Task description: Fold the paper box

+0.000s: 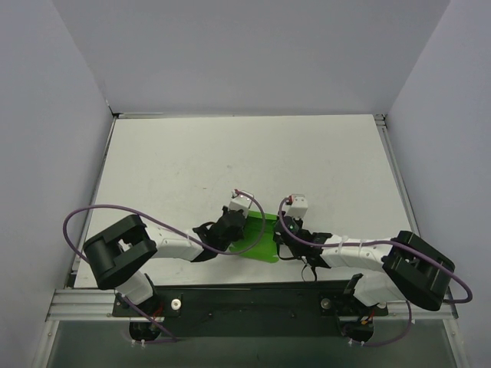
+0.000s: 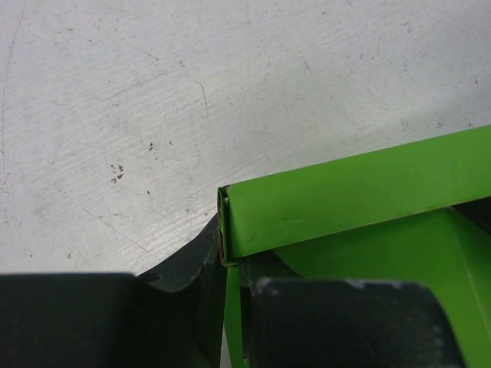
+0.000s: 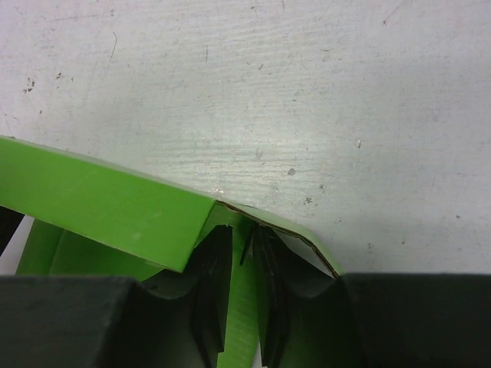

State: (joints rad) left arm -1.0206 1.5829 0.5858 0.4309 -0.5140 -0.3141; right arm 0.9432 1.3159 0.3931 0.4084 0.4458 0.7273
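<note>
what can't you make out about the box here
Top view: box flaps too small to tell; its ends covered by the left gripper and right gripper.
Left wrist view: most of the box cut off by the right and bottom edges, partly behind the fingers.
Right wrist view: box's left end cut off; its inside hidden by the fingers.

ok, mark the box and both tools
box [image 1: 261,238]: top view, middle of green panel.
left tool [image 2: 230,307]: left wrist view, between its fingertips.
right tool [image 3: 242,307]: right wrist view, between its fingertips.
</note>
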